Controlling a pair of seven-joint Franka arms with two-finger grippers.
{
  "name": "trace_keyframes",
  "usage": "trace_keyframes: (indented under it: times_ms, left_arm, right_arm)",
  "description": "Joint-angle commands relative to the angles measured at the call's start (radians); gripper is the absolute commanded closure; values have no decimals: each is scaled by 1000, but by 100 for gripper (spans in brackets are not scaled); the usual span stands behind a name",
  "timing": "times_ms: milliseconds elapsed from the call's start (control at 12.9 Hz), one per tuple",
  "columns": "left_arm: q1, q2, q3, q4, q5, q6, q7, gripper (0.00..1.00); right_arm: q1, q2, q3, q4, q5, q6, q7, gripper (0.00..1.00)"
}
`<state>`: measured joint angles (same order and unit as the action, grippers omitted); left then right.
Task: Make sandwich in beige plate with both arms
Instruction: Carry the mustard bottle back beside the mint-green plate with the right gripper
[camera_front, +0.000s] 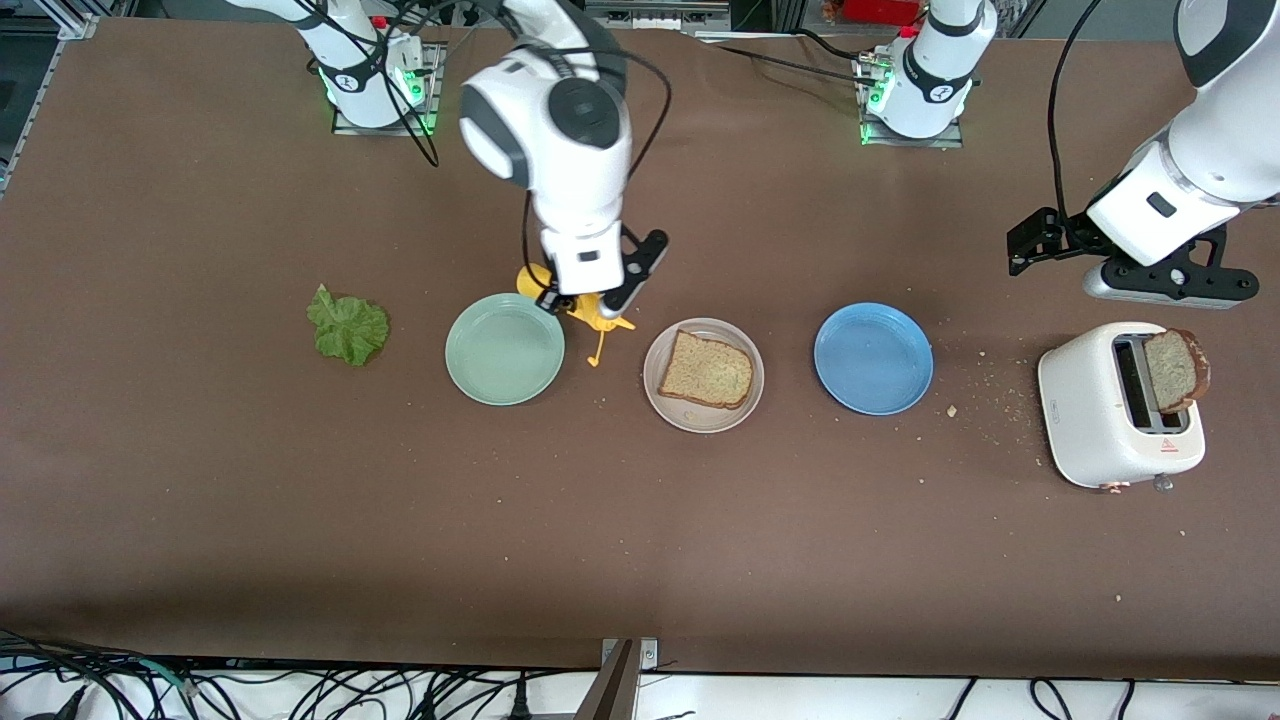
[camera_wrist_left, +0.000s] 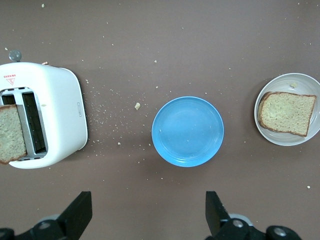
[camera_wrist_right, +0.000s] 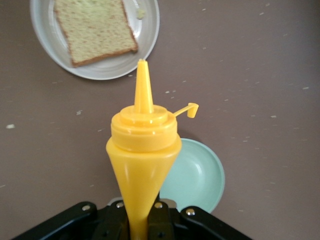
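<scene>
Lettuce leaf (camera_front: 348, 326): lying flat on the bench (camera_front: 300, 520), toward the right arm's end from the beige plate, with the mint-green plate between them.
Mint-green plate (camera_front: 505, 349): sitting just beside the beige plate, toward the right arm's end.
Right gripper (camera_front: 592, 298): hanging over the bench between the mint-green plate and the beige plate, its fingers clamping a yellow squeeze bottle.
Yellow squeeze bottle (camera_wrist_right: 144, 150): being held tilted, its pointed nozzle aiming toward the beige plate, its small cap dangling open on a strap.
Beige plate (camera_front: 704, 375): resting near the middle of the bench, the landmark for everything here.
Bread slice (camera_front: 706, 371): lying flat in the beige plate, nothing showing on top of it.
Blue plate (camera_front: 873, 358): sitting beside the beige plate, toward the left arm's end.
Toaster (camera_front: 1118, 405): standing past the blue plate from the beige plate, toward the left arm's end, crumbs scattered around it.
Second bread slice (camera_front: 1175, 370): standing upright in one toaster slot.
Left gripper (camera_wrist_left: 149, 217): waiting in the air over the bench near the toaster, fingers spread wide and gripping nothing.
</scene>
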<state>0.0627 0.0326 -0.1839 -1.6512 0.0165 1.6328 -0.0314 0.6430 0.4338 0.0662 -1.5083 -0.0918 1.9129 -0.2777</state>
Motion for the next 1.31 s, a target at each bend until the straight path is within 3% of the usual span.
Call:
trace_keyframes:
  times_ms: [0,387,696,928,1237]
  left_arm:
    - [3,9,-2,25,0,-21,8,0]
    - [3,9,-2,25,0,-21,8,0]
    - [3,9,-2,25,0,-21,8,0]
    - [3,9,-2,25,0,-21,8,0]
    - [3,9,-2,25,0,-21,8,0]
  right_arm:
    - [-150,-131,27,-139,229,20,-206,100]
    - [-368,-187,27,-216,568,-83,-564,100]
    - [-534,-178,23,-280,768,-176,-878,100]
    - [-644,-124,21,-332,886,-244,-1171,100]
    - [-733,15,12,-329,970,-319,-1528,100]
